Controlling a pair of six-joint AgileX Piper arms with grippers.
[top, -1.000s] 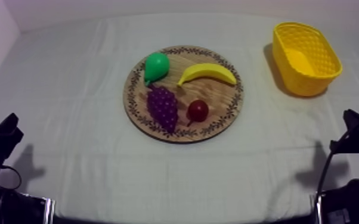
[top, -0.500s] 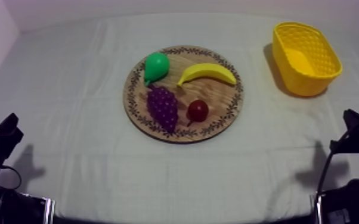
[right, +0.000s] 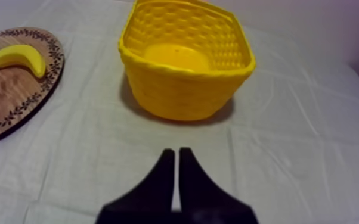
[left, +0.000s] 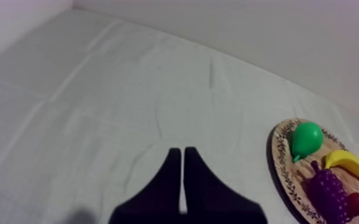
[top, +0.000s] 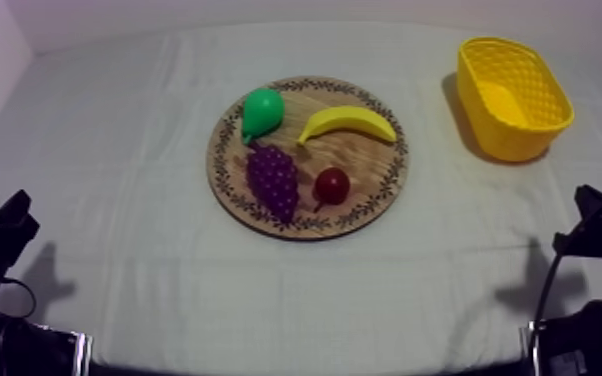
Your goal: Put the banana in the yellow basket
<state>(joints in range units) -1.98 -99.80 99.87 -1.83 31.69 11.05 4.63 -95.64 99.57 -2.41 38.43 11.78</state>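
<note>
One board (top: 363, 160), one basket (top: 513, 138); on the board one banana (top: 348, 122), one pear (top: 262, 111), one grapes (top: 272, 178), one small red fruit (top: 332, 185). Banana: yellow, curved, lying flat near the board's far rim, beside the pear. My left gripper (left: 182, 179) and right gripper (right: 176, 173) are both pressed closed, holding nothing.

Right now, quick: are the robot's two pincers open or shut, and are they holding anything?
Left pincer: shut, holding nothing.
Right pincer: shut, holding nothing.
</note>
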